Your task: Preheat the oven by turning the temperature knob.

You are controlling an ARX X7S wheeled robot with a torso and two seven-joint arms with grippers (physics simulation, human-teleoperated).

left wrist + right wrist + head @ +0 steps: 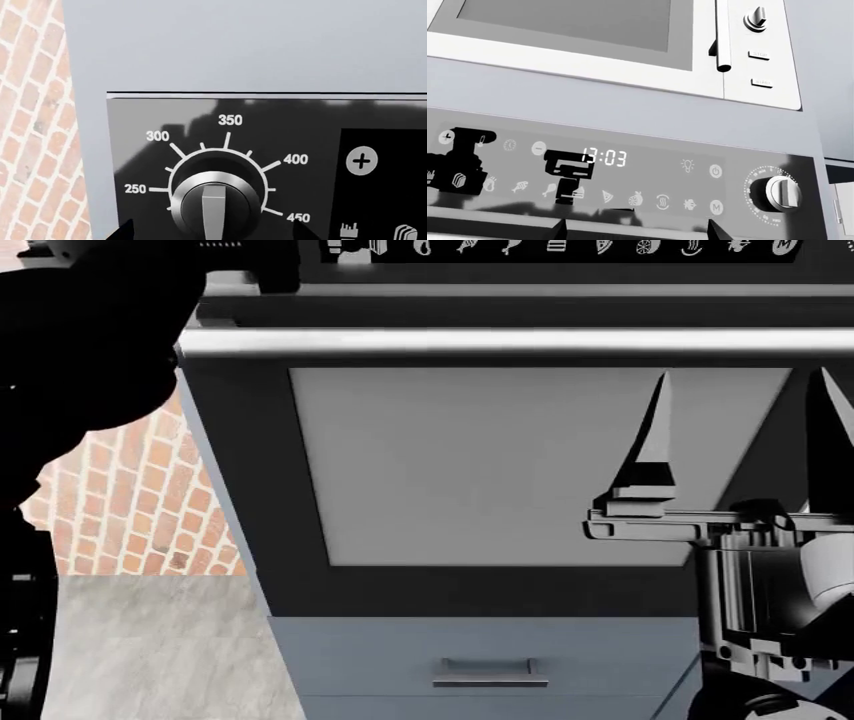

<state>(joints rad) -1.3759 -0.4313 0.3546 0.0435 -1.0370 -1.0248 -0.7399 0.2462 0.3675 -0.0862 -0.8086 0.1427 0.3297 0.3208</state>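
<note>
The oven's silver temperature knob (213, 205) sits in a white dial marked 250 to 450 on the black panel (153, 115). My left gripper (212, 233) is open, one dark fingertip on each side of the knob and not touching it. In the head view the oven (534, 460) shows its grey window, its silver bar handle (507, 340) and a strip of white icons (561, 248). My left arm (94, 330) reaches up to the panel's left end. My right gripper (741, 430) is open in front of the window's right part, holding nothing.
A smaller appliance (594, 30) with its own knob (757, 17) sits above the oven panel (647, 195). The panel shows a 13:03 clock (604, 158) and a second knob (780, 192). Below the oven is a drawer (490, 672). A brick wall (134, 500) stands to the left.
</note>
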